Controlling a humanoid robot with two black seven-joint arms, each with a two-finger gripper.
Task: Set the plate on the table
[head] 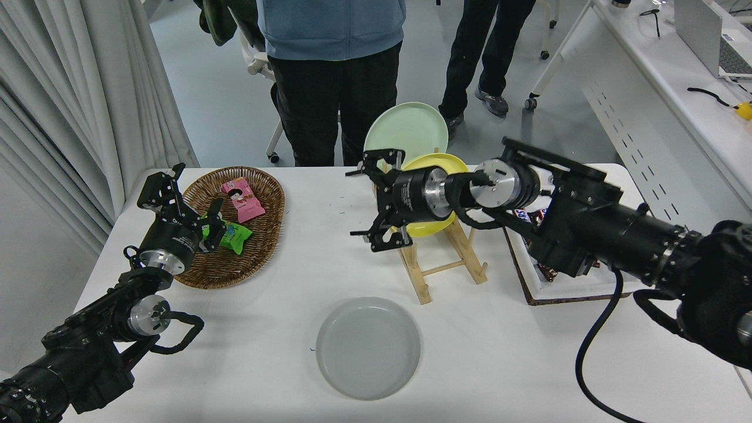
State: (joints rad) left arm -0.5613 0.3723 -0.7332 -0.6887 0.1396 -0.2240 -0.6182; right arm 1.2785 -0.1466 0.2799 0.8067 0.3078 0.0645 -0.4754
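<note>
Right gripper (376, 202): jaws wide, empty, raised before the wooden rack (437, 258). Plate (368, 347): flat on the white table (282, 329), near edge, well apart below the jaws. Rack holds yellow plate (432, 226) and green plate (405, 126). Left gripper (176, 202): spread open, over wicker basket (235, 226). Person (332, 76) at far side.

White curtains (88, 88) left, grey floor (223, 106), perforated desk (646, 117) right.

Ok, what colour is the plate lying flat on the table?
Plain light grey; the plate shows clearly in the head view.
</note>
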